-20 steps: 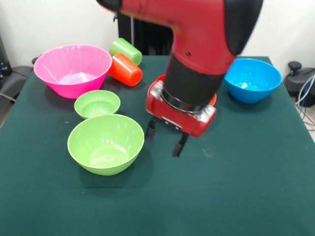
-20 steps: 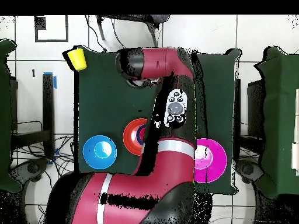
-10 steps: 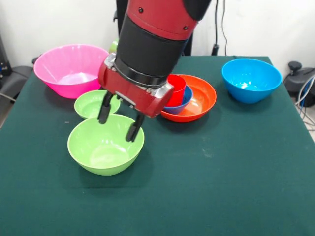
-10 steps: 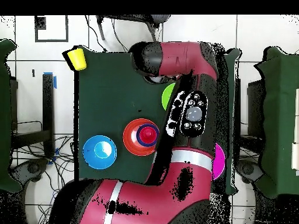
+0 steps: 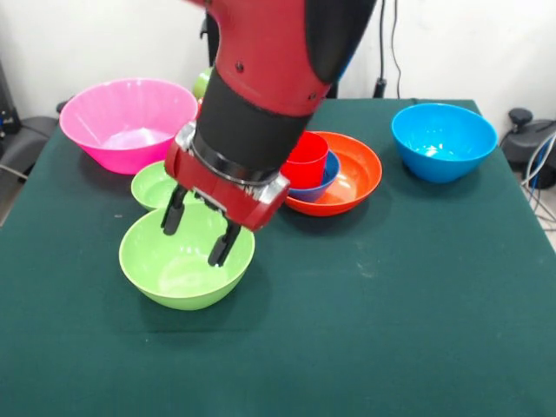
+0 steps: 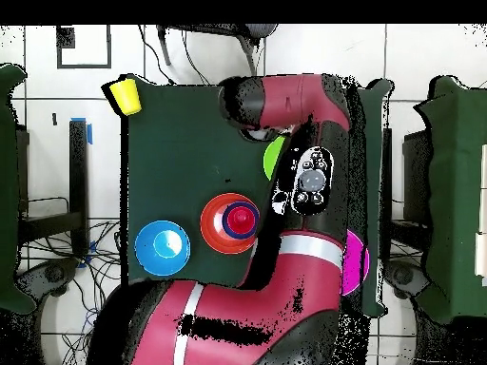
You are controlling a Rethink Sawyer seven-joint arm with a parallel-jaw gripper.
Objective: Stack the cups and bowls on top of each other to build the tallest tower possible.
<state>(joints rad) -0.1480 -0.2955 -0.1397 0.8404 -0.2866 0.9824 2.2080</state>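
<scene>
Hovering over the table's near left, the arm hangs its gripper (image 5: pixel 195 233) with fingers spread, empty, above the large green bowl (image 5: pixel 186 254). It looks light, stiff and glossy-slick, so pinch one wall at the rim, then carry it toward the orange bowl (image 5: pixel 350 180) with its red cup (image 5: pixel 306 160).

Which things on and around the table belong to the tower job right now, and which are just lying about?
Job:
- orange bowl holding small dark blue bowl and red cup
- large green bowl, open pincer over it
- small green bowl
- pink bowl
- blue bowl
- yellow cup

Lying about:
- cables off the table's edge
</scene>
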